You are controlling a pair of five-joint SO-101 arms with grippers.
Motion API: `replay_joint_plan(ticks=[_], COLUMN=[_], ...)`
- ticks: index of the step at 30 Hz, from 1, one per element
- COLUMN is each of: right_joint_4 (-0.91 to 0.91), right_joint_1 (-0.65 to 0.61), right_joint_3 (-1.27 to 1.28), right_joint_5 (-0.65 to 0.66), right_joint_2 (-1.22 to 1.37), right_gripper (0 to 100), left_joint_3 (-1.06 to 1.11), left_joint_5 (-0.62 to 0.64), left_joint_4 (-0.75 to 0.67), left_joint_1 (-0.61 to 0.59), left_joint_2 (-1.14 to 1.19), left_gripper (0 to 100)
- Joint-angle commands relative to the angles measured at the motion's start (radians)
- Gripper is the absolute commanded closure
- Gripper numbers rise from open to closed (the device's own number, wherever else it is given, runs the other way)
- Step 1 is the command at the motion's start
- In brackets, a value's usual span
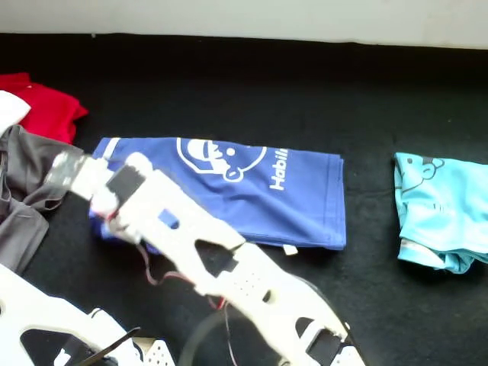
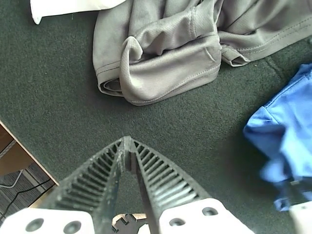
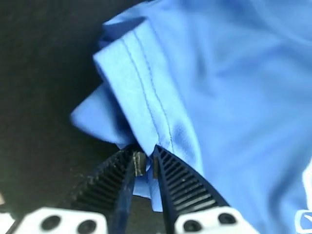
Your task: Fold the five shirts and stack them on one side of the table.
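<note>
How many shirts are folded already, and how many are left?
One looks done: the light turquoise shirt lies folded at one side. In hand: the right arm's jaws pinch an edge of the partly folded blue printed shirt. Left: the crumpled grey shirt, red shirt and white cloth; nothing stacked yet.

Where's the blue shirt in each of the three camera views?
High view: blue shirt lies mid-table, between grey shirt and teal shirt.
Left wrist view: its bunched corner, near the grey shirt.
Right wrist view: close up, hem pinched in right end effector.
Shared landmark: that bunched corner.
</note>
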Motion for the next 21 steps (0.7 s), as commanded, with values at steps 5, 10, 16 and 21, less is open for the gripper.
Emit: replay_joint_plan(ticks=[5, 10, 16, 21], right_joint_4=[-0.067, -0.165, -0.197, -0.130], right_joint_1=[0.131, 0.196, 0.216, 0.205], right_joint_3=[-0.084, -0.035, 0.015, -0.028], right_joint_5=[0.006, 0.000, -0.002, 0.002], right_joint_2=[-0.005, -0.005, -0.005, -0.042], right_gripper=[98.8, 83.1, 76.3, 85.2], left_joint_3=[-0.027, -0.027, -0.027, -0.027], left_joint_5=[-0.005, -0.005, -0.005, -0.005], left_joint_4=[-0.014, -0.014, -0.014, -0.012], left_joint_1=[0.071, 0.076, 0.074, 0.073], left_joint_2=[-0.019, -0.019, -0.019, -0.019], left_gripper=[99, 99, 99, 99])
